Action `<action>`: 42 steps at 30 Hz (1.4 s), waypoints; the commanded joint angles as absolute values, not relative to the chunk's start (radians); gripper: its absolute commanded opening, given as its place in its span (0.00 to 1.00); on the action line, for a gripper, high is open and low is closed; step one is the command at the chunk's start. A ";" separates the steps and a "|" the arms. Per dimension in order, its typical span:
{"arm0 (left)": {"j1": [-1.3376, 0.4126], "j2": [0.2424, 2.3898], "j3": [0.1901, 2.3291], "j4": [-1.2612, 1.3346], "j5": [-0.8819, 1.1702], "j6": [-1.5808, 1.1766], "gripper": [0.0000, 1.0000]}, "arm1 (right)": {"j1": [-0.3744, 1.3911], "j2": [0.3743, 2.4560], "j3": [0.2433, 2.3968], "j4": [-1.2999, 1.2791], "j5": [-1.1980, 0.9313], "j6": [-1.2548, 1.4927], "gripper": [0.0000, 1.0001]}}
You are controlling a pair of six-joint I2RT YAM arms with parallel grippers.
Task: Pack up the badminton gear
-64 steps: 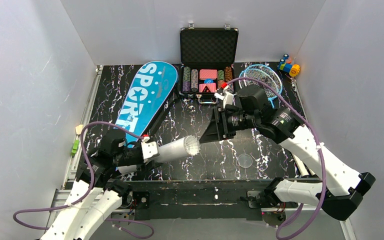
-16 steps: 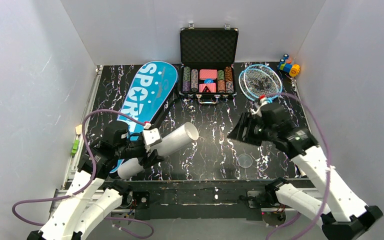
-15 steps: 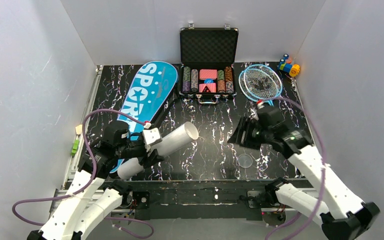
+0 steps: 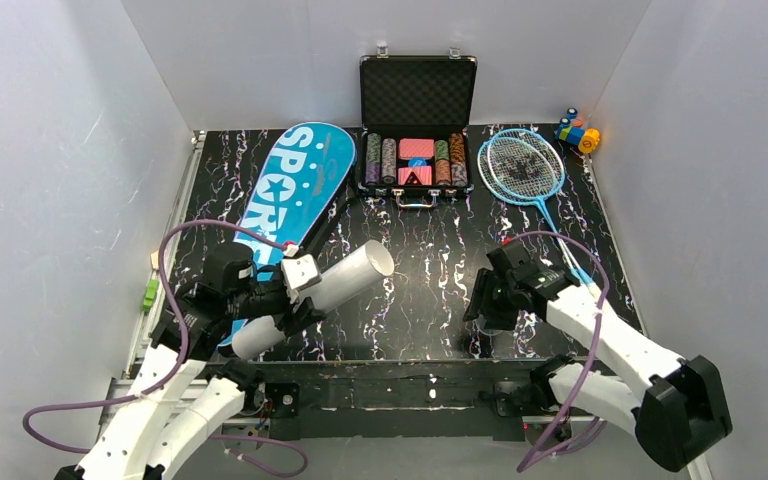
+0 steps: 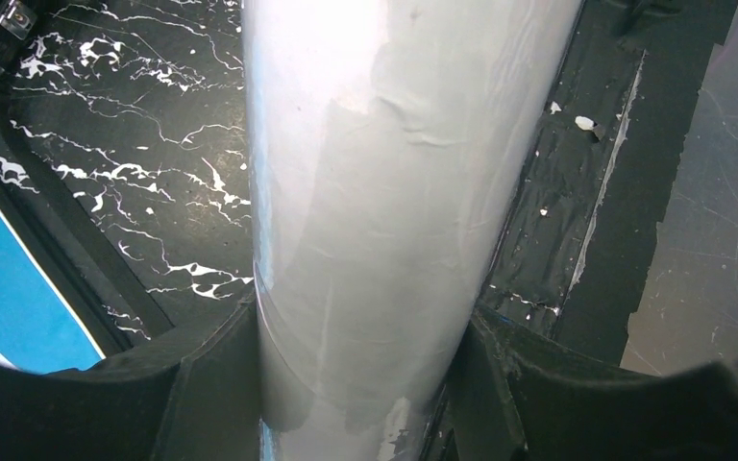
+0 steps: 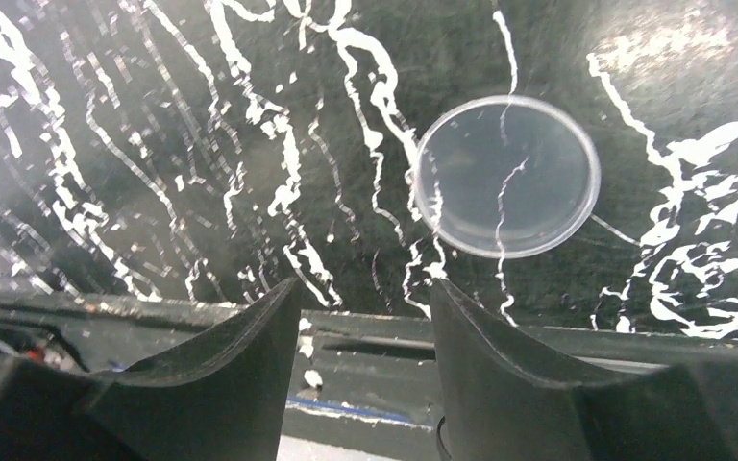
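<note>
A: Right gripper (image 6: 363,300) is spread and empty. The clear round lid (image 6: 506,176) lies flat just past its fingertips, near-right on the table (image 4: 420,265).

B: Straddle the rim squarely and close gently. Left gripper (image 5: 360,331) pinches the white tube (image 4: 345,280), near-left.

- Left arm (image 4: 145,415): I see white shell links, black joints and a purple cable (image 4: 210,222).
- Right arm (image 4: 610,335): same white-and-black build, with its own purple lead (image 4: 550,236).
- Right gripper (image 6: 363,288): fingers (image 6: 202,375) are matte black and wedge-shaped.
</note>
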State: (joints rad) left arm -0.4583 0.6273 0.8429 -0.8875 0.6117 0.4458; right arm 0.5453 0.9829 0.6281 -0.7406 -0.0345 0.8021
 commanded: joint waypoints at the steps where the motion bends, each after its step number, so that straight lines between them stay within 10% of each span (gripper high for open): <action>1: -0.457 0.602 0.863 -0.869 0.615 0.458 0.22 | 0.543 1.049 0.627 -0.658 0.087 0.814 0.59; 17: -0.457 0.542 0.834 -0.874 0.646 0.461 0.27 | 0.546 1.284 0.652 -0.571 0.181 0.833 0.55; 28: -0.457 0.523 0.814 -0.849 0.647 0.459 0.25 | 0.561 1.299 0.657 -0.542 0.181 0.844 0.01; 42: -0.459 0.464 0.764 -0.850 0.649 0.475 0.24 | 0.603 1.070 0.967 -0.621 -0.143 0.691 0.01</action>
